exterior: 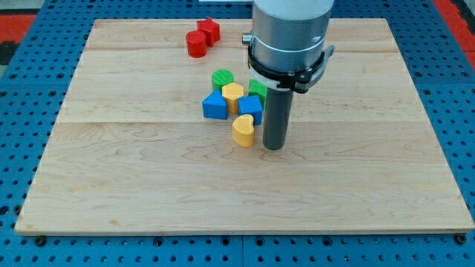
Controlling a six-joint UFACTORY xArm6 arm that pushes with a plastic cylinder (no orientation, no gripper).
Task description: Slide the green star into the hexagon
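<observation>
The green star (257,90) sits near the board's middle, partly hidden behind my arm. It sits a small gap to the right of the yellow hexagon (232,94). A green round block (222,78) lies just above-left of the hexagon. A blue block (214,106) lies left of the hexagon, and another blue block (250,107) lies below the star. A yellow heart (243,130) sits at the cluster's bottom. My tip (274,147) rests on the board just right of the yellow heart and below the green star.
A red round block (197,44) and a red star (209,30) sit together near the view's top. The wooden board (111,178) lies on a blue pegboard. My grey arm body (289,33) hangs over the board's upper middle.
</observation>
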